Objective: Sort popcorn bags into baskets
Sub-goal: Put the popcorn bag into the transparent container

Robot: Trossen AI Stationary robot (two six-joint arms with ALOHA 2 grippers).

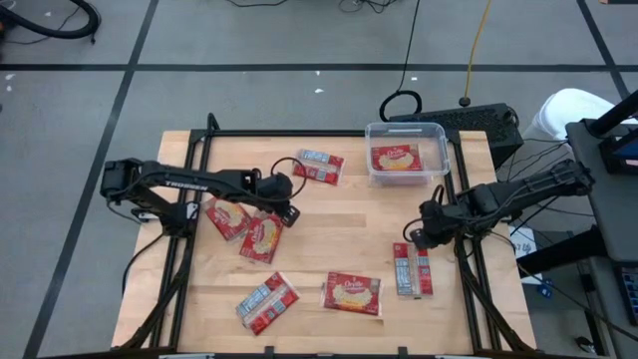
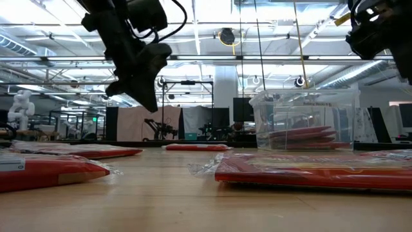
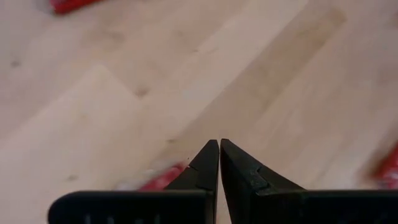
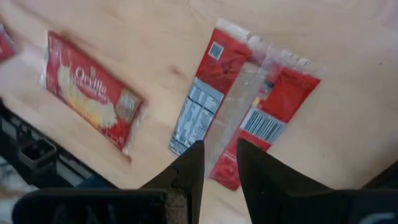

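Popcorn bags (image 1: 352, 293) lie scattered; left gripper (image 1: 290, 211) hovers empty, fingers together; right gripper (image 4: 217, 163) hangs slightly parted over a bag (image 4: 239, 102), holding nothing.

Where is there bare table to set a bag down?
The middle of the table is bare, between the left gripper, the clear basket and the front popcorn bag. Crowded: overlapping bags at left.

packet (image 3: 160, 179) partly hidden behind left fingers (image 3: 205, 168)
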